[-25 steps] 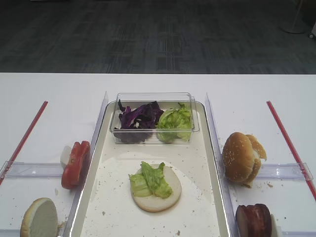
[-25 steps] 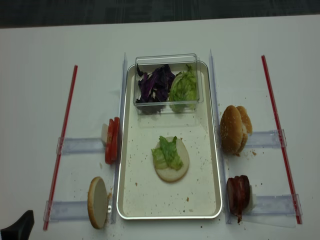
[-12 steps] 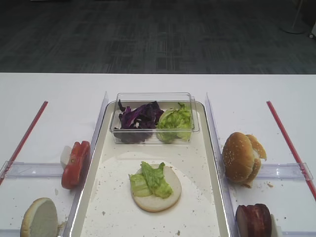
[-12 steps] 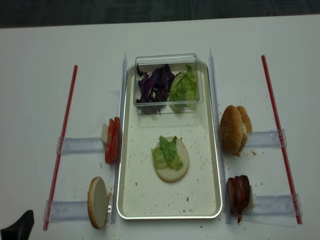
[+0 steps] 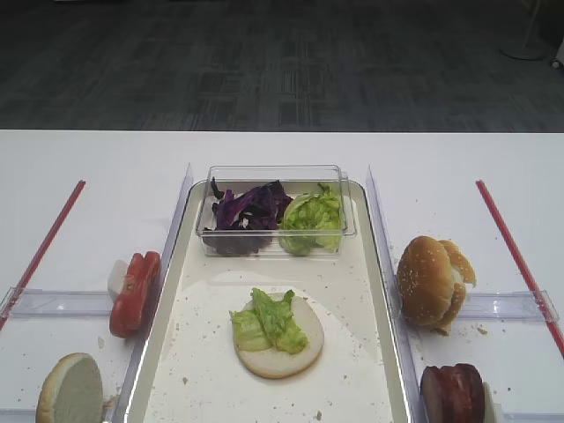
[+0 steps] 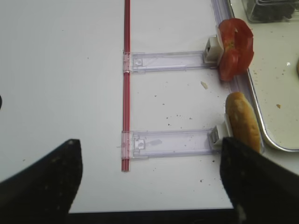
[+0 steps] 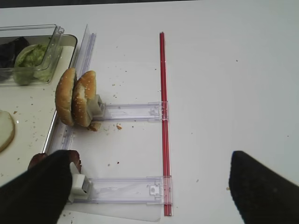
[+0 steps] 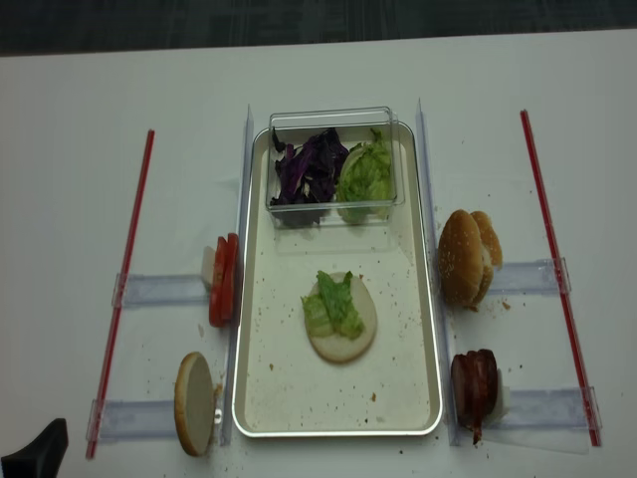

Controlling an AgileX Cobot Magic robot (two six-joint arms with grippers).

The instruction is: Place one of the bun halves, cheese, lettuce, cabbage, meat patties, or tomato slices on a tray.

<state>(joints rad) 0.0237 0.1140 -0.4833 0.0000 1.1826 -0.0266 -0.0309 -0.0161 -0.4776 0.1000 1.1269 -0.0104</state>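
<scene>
The cream tray (image 5: 352, 291) (image 8: 398, 339) holds one of the bun halves (image 5: 300, 348) (image 8: 360, 334), cut face up, with lettuce (image 5: 269, 319) (image 8: 333, 304) on it. Cabbage (image 5: 247, 210) and more lettuce (image 5: 310, 218) fill a tub. Tomato slices (image 5: 135, 293) (image 6: 235, 49) and a bun half (image 5: 69, 388) (image 6: 242, 121) stand left of the tray. Two bun halves (image 5: 432, 282) (image 7: 76, 98) and meat patties (image 5: 454, 394) stand on its right. Cheese is out of view. My left gripper (image 6: 149, 186) and right gripper (image 7: 149, 186) hang open over bare table, holding nothing.
The clear plastic tub (image 5: 275, 174) sits across the tray's far end. Clear slotted rails (image 7: 131, 111) (image 6: 163, 60) hold the food upright on both sides. Red strips (image 7: 162, 116) (image 6: 126, 84) run along the table outside them. The table's near edge (image 6: 149, 212) lies under the left gripper.
</scene>
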